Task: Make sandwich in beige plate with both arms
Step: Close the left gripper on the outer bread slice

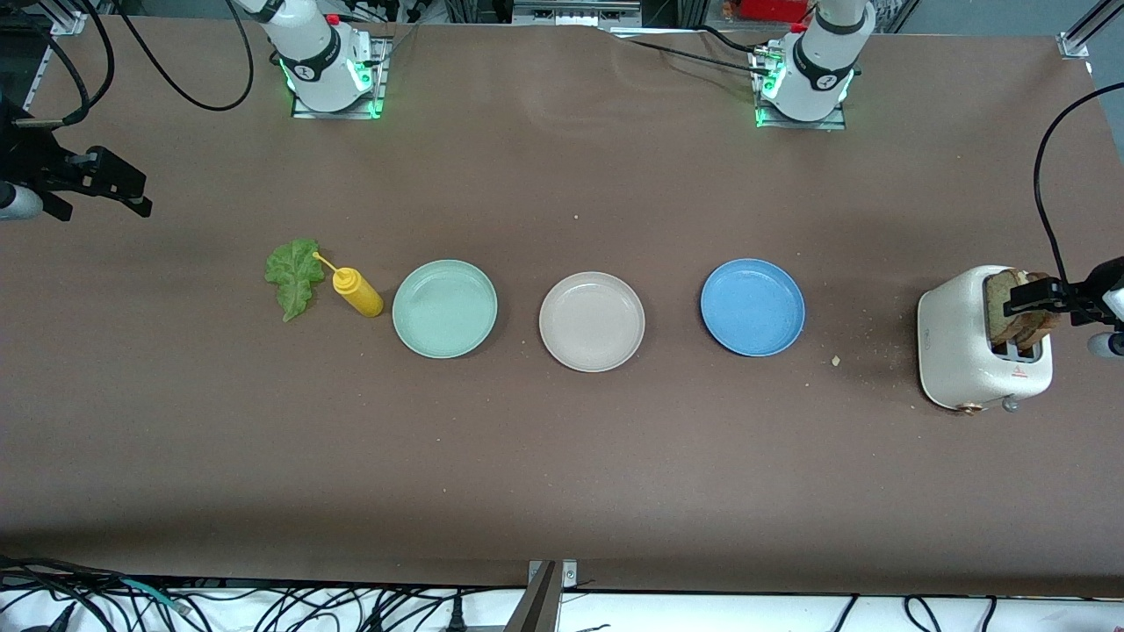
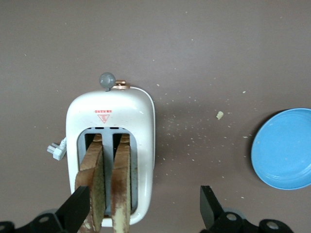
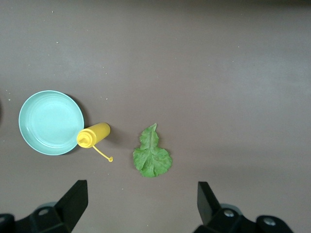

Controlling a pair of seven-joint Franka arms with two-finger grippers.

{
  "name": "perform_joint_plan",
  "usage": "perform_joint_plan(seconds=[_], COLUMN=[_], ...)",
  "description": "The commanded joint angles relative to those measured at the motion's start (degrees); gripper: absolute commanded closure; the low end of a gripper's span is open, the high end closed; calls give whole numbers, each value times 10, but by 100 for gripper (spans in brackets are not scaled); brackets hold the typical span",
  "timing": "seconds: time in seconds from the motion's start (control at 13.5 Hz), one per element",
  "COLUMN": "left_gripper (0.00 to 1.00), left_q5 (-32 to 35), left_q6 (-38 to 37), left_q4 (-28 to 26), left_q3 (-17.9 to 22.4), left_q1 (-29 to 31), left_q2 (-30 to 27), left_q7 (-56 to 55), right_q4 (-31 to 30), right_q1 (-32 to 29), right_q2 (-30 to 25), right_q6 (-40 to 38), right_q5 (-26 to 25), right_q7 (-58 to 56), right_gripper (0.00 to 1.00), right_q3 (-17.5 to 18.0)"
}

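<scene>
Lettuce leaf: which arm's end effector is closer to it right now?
Right. The right end effector hangs open above the table near the lettuce leaf; the left end effector is open over the toaster at the table's left-arm end.

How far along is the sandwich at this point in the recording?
Nothing is assembled: the beige plate is bare. Both bread slices stand in the toaster, with the left claw open above them. The lettuce leaf lies on the table beside the mustard bottle, the right claw open above it. All stacking remains.
</scene>
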Motion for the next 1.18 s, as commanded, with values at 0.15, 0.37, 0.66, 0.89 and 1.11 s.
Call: perform_joint_plan(seconds=[0.15,0.37,0.66,0.89,1.11], left_gripper=[0,0,0,0,0], left_q5=[5,5,5,5,5], left_q6=[41,64,97,100,112], left_q4=[-55,-84,-119,-124,-135], left_q3=[-8,-8,-8,-8,-8], left_q1=[17,18,24,28,36], left_q2=[-19,-26,-26,-26,-25], left_q7=[17,17,17,17,17], right_q4=[7,7,7,7,7], right_q1=[2,2,2,2,2], right_q2=[-4,-4,-4,-4,-4], right_q6=[-11,-12,-21,-22,-22], right_q5=[2,2,2,2,2], right_q7=[1,0,0,0,-1], right_gripper=[0,0,0,0,0], right_q3=[0,0,-1,-1,-3])
